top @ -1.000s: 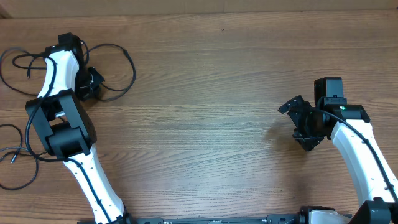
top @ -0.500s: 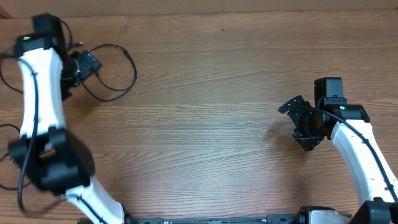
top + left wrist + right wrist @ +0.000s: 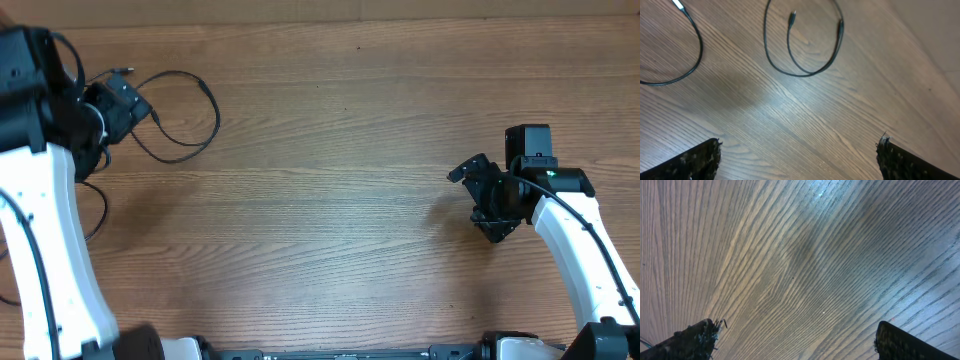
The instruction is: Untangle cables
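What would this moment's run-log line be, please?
left end effector: open, empty, above cables | right end effector: open, empty, above table | cables: loose loops

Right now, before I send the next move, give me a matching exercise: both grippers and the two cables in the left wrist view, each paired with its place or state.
Things:
1. left gripper
2. right gripper
3. looped cable
4. silver-tipped cable

Places or states:
A. open over nothing but bare wood, right side of the table
B. curves off the left edge of the left wrist view
C. lies in a U-shaped loop, untouched
D. open at the far left, cables just ahead of it

Pairs: 1-D, 2-A, 3-C, 4-B
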